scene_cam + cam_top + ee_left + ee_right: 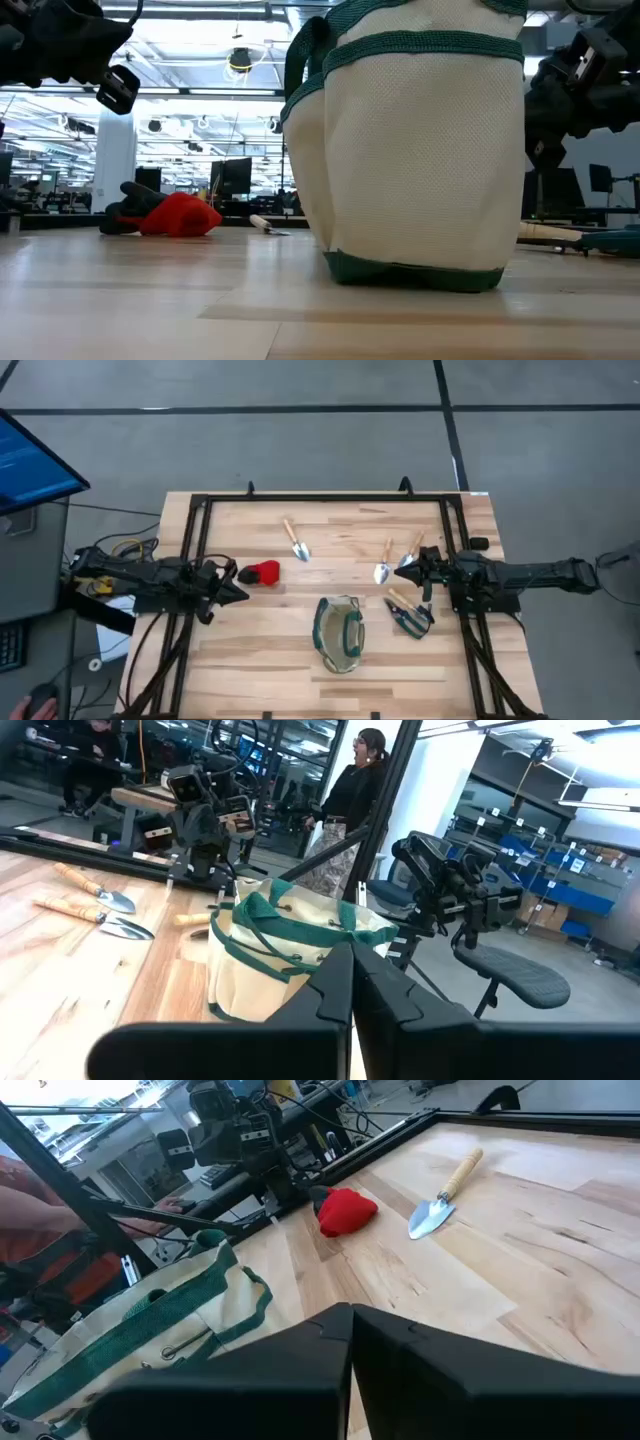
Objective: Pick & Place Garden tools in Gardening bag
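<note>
High view: bag (pixel 339 633) between arms (both fingers together); red object (pixel 264 572) near left.

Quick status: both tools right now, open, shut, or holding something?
Left tool: shut, holding nothing, beside the red object.
Right tool: shut, empty, near the pruning shears.

The pale wooden table (pixel 300 650) carries a cream, green-trimmed bag (pixel 339 633) at lower centre, a red object (pixel 264 571) (left), three trowels (pixel 297 541) and shears (pixel 410 613) right.
</note>
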